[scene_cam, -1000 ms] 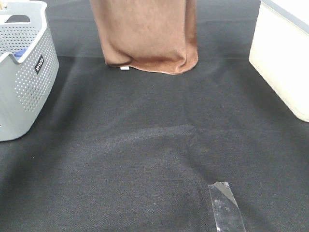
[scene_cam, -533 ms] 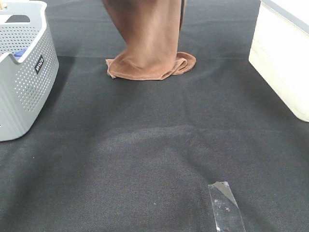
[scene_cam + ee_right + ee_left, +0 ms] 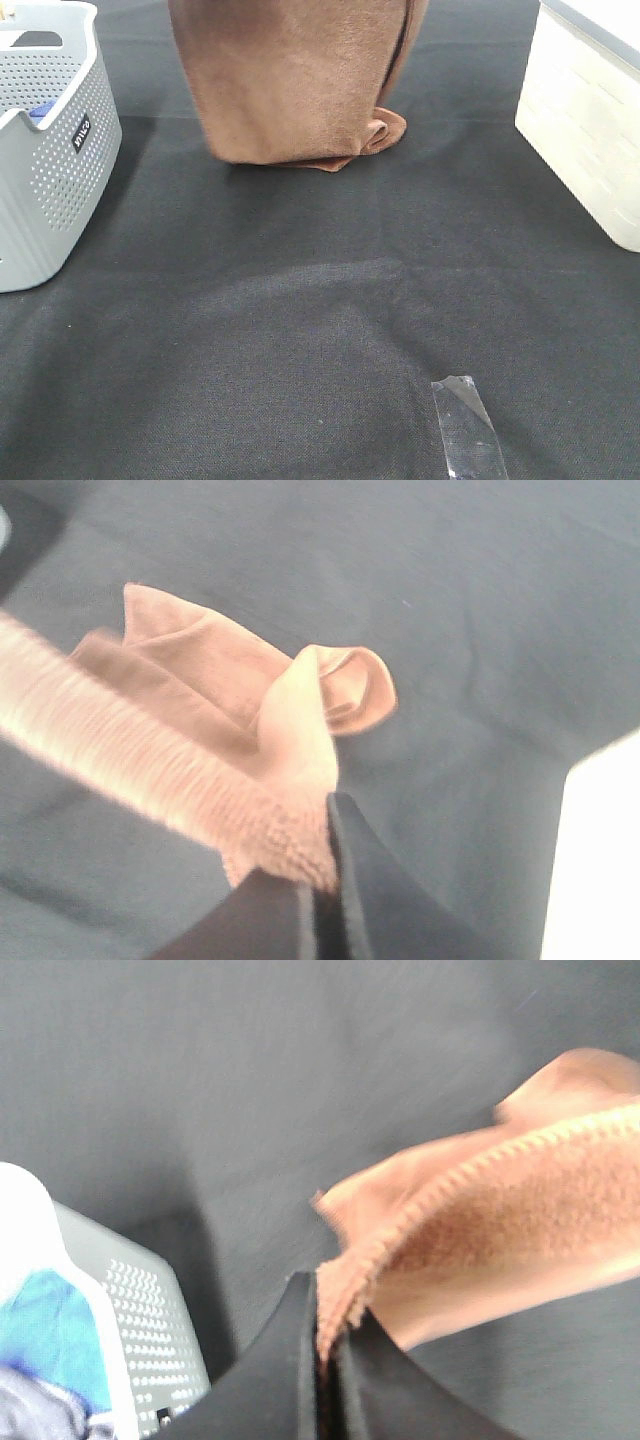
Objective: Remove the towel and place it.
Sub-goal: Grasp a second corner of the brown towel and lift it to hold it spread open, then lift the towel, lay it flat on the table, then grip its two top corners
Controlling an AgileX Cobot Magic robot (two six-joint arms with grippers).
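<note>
Spreading wide again after hanging narrow half a second ago, the towel [image 3: 290, 80] has its lower edge crumpled on the cloth [image 3: 300, 330], far middle. Left gripper [image 3: 322, 1335] and right gripper [image 3: 322, 880] each clamp its hem; laying out seems underway.

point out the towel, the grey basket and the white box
towel [image 3: 290, 90]: exterior high view, middle of the hanging sheet
grey basket [image 3: 60, 190]: exterior high view, perforated side wall
white box [image 3: 585, 140]: exterior high view, side wall

Even overhead light; soft shadow beside basket [image 3: 50, 150]; both wrist views motion-blurred, white bin [image 3: 600, 860] overexposed.
</note>
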